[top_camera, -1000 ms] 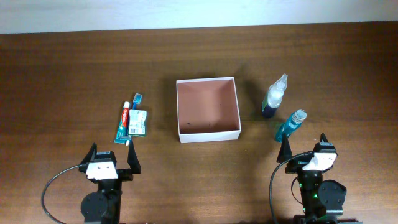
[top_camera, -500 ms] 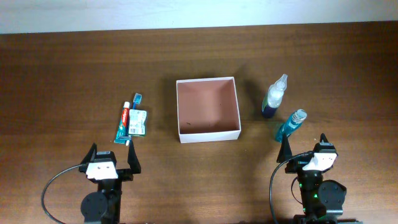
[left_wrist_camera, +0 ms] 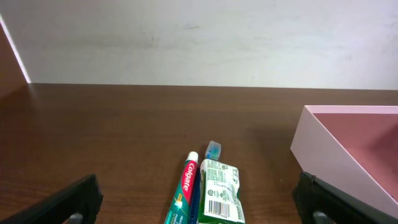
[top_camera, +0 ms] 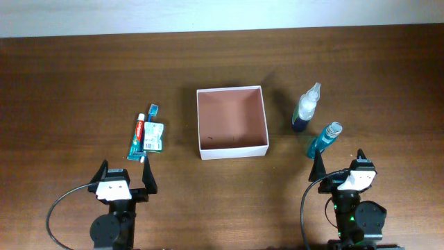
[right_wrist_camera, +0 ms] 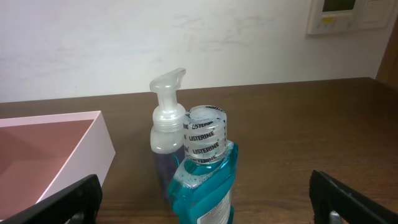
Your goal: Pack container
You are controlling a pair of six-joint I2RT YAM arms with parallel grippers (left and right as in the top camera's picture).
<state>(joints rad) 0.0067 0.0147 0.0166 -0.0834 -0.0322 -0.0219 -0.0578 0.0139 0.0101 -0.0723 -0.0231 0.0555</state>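
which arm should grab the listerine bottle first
Right. The Listerine bottle stands just ahead of the open right gripper, on the container's right side; the left gripper sits left of the container, by the toothpaste.

This looks like a plain lab or office test room. A dark wood worktop [top_camera: 62,83] stands against a bare white wall [left_wrist_camera: 199,37], which carries a white control panel [right_wrist_camera: 344,14]. A black cable [top_camera: 50,214] loops over the worktop's near edge.

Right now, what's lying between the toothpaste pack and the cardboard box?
A toothbrush and a green-and-white packet. These separate the toothpaste pack from the container. The overhead view shows this plainly, and the left wrist view agrees.
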